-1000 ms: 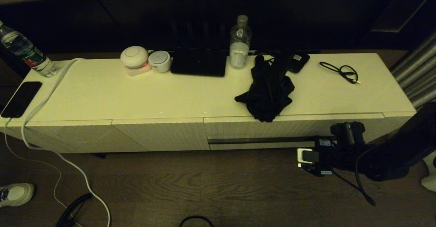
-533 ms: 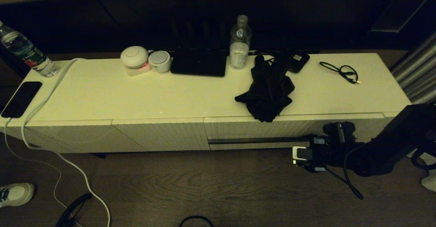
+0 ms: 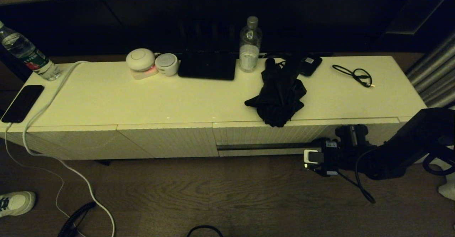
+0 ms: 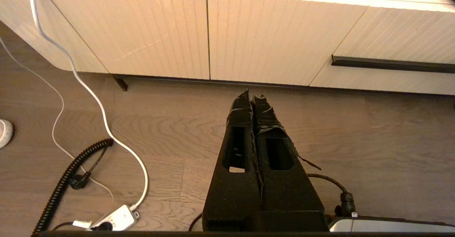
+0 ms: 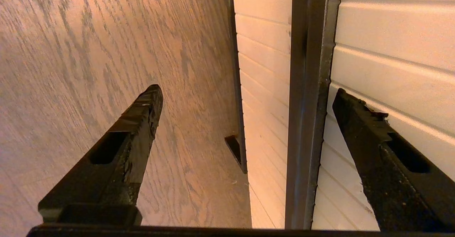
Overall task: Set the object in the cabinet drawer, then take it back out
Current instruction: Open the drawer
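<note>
The black umbrella [image 3: 279, 93] lies bunched on the cabinet top, its fabric hanging slightly over the front edge. Below it the cream ribbed drawer [image 3: 270, 134] is closed, its dark handle strip [image 3: 263, 146] running across the front. My right gripper [image 3: 312, 152] hovers low at the strip's right end. In the right wrist view the gripper [image 5: 247, 89] is open, with the handle strip [image 5: 307, 87] passing between its fingers and one fingertip [image 5: 355, 112] over the ribbed front. My left gripper [image 4: 252, 96] is shut on nothing, parked over the floor before the cabinet.
On the cabinet top stand a water bottle [image 3: 250, 45], a flat black device with a white label [image 3: 311, 64], a thin black cable [image 3: 355, 75], a dark slab [image 3: 208, 66] and two round white gadgets [image 3: 141, 59]. A phone [image 3: 22, 103] and white cord [image 3: 46, 105] lie left.
My right arm has slid left along the drawer front and lowered slightly toward the handle strip. The umbrella and the drawer have not moved.
</note>
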Available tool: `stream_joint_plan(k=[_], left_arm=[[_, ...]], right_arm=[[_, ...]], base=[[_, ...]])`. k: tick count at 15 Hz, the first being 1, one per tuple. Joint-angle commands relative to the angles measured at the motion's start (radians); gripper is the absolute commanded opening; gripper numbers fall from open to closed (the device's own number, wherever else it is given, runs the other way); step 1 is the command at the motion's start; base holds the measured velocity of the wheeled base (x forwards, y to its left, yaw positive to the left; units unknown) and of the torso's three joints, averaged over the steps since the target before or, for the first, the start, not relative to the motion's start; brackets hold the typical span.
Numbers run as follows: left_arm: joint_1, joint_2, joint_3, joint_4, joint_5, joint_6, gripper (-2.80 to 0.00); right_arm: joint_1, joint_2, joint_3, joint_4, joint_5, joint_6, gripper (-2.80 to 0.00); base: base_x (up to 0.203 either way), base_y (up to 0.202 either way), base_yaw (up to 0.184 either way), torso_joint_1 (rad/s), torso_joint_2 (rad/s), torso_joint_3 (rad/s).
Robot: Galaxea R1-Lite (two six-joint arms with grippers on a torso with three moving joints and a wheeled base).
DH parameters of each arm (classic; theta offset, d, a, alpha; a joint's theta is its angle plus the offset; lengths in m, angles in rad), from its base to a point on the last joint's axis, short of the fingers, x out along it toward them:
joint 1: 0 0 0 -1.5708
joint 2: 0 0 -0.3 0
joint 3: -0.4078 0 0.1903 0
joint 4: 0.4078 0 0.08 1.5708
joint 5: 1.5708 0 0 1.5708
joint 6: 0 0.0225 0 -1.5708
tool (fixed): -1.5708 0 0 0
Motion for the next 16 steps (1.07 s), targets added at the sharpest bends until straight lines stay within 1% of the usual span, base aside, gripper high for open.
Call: stream_joint_plan(k=[1, 13, 16], left_arm=[[0.000, -0.002, 0.000, 0.000, 0.000, -0.001, -2.80], [0.000, -0.002, 0.000, 0.000, 0.000, -0.001, -2.80], [0.000, -0.002, 0.000, 0.000, 0.000, -0.001, -2.80]], right_arm=[[0.000, 0.016, 0.004, -0.012, -0.002, -0.007, 0.00], [0.001, 0.014, 0.054, -0.014, 0.000, -0.007, 0.00], [0.001, 0.000, 0.105, -0.013, 0.000, -0.007, 0.00]], base=[[0.000, 0.000, 0.000, 0.000, 0.00, 0.000], [0.000, 0.000, 0.000, 0.000, 0.00, 0.000], [0.000, 0.000, 0.000, 0.000, 0.00, 0.000]])
